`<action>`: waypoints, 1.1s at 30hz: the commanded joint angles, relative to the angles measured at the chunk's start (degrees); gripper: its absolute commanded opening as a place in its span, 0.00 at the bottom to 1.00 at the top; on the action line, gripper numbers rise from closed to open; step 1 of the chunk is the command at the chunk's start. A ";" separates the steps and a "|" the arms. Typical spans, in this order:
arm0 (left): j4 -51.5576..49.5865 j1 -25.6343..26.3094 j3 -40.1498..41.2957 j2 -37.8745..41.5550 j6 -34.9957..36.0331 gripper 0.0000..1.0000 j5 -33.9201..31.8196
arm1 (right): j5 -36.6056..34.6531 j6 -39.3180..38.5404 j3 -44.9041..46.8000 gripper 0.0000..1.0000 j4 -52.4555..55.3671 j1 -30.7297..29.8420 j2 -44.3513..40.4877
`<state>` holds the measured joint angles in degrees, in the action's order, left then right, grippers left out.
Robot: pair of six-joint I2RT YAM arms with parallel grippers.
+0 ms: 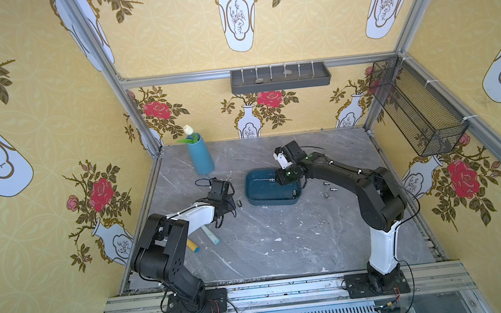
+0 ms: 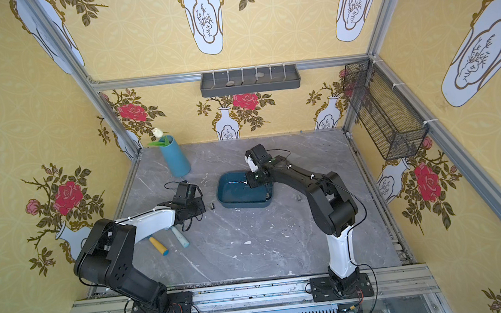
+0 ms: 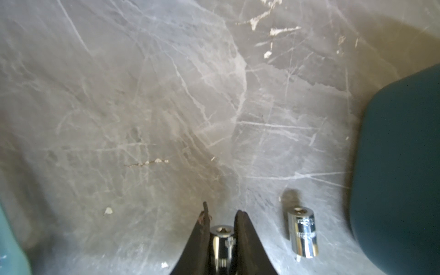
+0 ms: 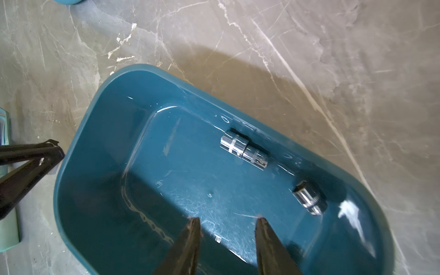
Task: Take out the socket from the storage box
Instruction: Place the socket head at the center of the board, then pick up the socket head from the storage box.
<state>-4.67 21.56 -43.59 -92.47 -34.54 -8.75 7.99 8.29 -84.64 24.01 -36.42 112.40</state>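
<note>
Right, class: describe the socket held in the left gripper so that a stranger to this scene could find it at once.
Start at the dark teal storage box in the middle of the grey marble table. Beside it the left gripper is shut on a small chrome socket. A similar loose socket lies on the table next to it; only the held one sits between the fingers.

You get two top views from high over the near edge, pitched steeply down at the grey table point(image 1: 282, 239), the back wall at 12 o'clock; near-identical framing, whole cell in both. Left wrist cam sits close above the tabletop, looking out along its own fingers point(image 3: 202, 238), with the storage box point(image 3: 400, 178) wall at 3 o'clock. Right wrist cam hangs near over the same box point(image 4: 107, 190), looking down into it. All four views share that box.
</note>
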 commanded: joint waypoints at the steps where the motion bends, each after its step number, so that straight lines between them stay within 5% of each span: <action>1: 2.27 0.00 0.71 -0.35 -0.52 0.21 0.52 | -1.65 -1.73 -0.81 0.44 -1.41 -0.39 1.01; 11: 2.64 -0.02 0.63 1.85 -0.35 0.43 2.97 | -3.66 -8.27 -2.44 0.47 -3.54 -2.00 4.52; 20: 6.35 -0.03 -2.71 5.69 2.76 0.46 14.93 | -5.02 -14.31 -2.63 0.49 -6.20 -3.38 6.72; 33: 9.49 -0.03 -10.53 -3.39 4.79 0.47 24.22 | -5.53 -17.59 -4.71 0.53 -7.24 -3.84 9.91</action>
<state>3.03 21.61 -53.08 -94.15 -31.11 12.47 2.70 -7.92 -88.49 18.96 -40.18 121.71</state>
